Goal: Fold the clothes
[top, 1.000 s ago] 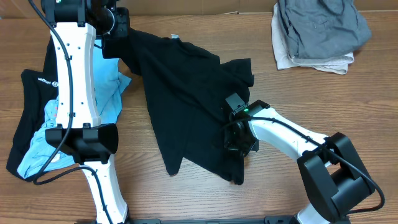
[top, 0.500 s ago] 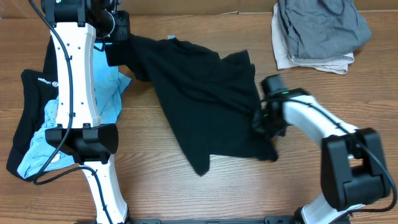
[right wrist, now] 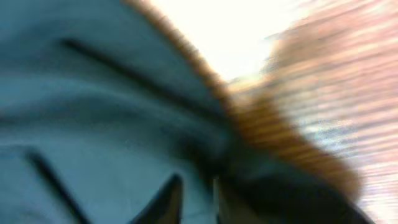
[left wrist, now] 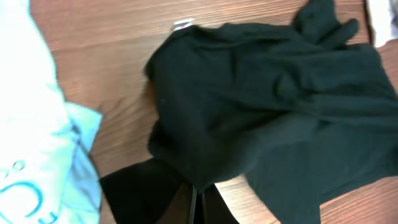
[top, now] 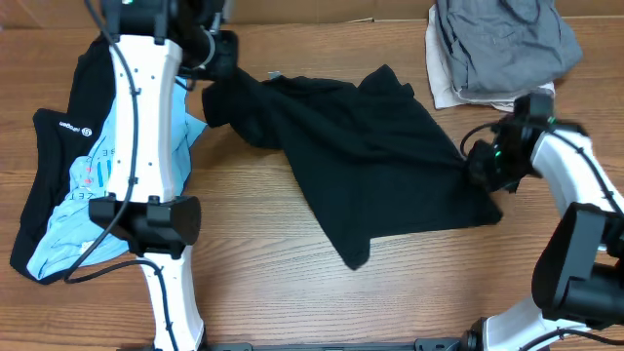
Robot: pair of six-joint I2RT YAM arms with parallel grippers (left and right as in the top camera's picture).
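Observation:
The black shirt lies stretched across the middle of the table, its small white tag near the far edge. My left gripper is shut on the shirt's left corner and holds it high above the wood. In the left wrist view the cloth runs away from the pinched fingers. My right gripper is at the shirt's right edge. The right wrist view is blurred. It shows the fingers a little apart, with cloth under and between them.
A light-blue printed tee lies on a black garment with a white logo at the left, under the left arm. A pile of grey and cream cloth sits at the back right. Bare wood shows along the front.
Both arms have swept to the right and dragged the black shirt with them, spreading it out. The right gripper's fingers have parted slightly from a tight pinch.

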